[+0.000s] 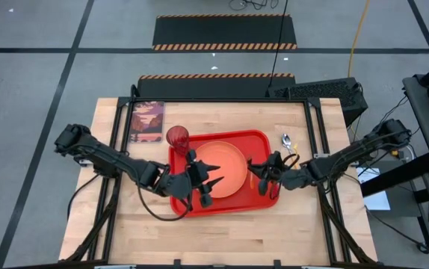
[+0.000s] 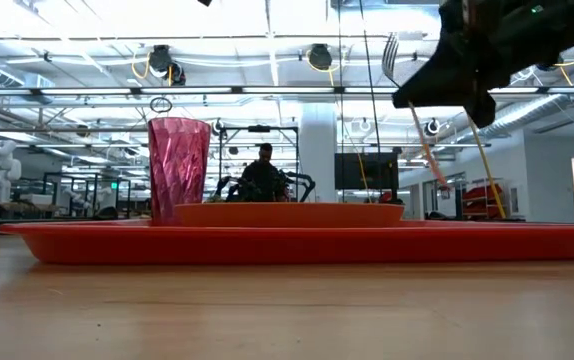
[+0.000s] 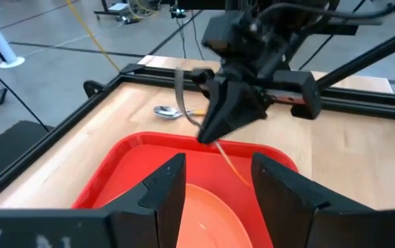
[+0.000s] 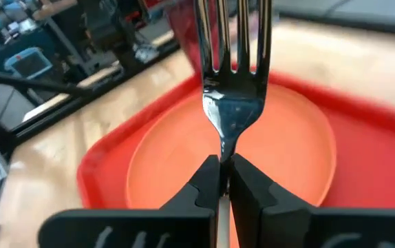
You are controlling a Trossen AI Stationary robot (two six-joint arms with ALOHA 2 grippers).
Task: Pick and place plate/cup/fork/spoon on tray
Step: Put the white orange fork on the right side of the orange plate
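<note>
The red tray [image 1: 263,140] lies mid-table. The orange plate [image 1: 226,166] lies flat on it, and the dark red cup [image 1: 178,137] stands upright in the tray's far left corner. The spoon [image 1: 287,140] lies on the table right of the tray. My right gripper [image 1: 265,173] is over the tray's right part, shut on the fork [image 4: 233,103]. My left gripper [image 1: 203,183] hovers open and empty over the tray's left part; its fingers [image 3: 163,193] show in the left wrist view. My right gripper pinches the fork's narrow metal neck [image 4: 225,146], just below the tines, between its two fingertips. The fork is lifted clear over the tray, tilted, with the tines [image 2: 391,55] up and the orange handle [image 2: 429,150] slanting down below the fingers.
A picture card or booklet [image 1: 147,122] lies on the table at the far left, beside the cup. Bare wood lies along the table's near side. A person sits in the room far behind the table [image 2: 264,170].
</note>
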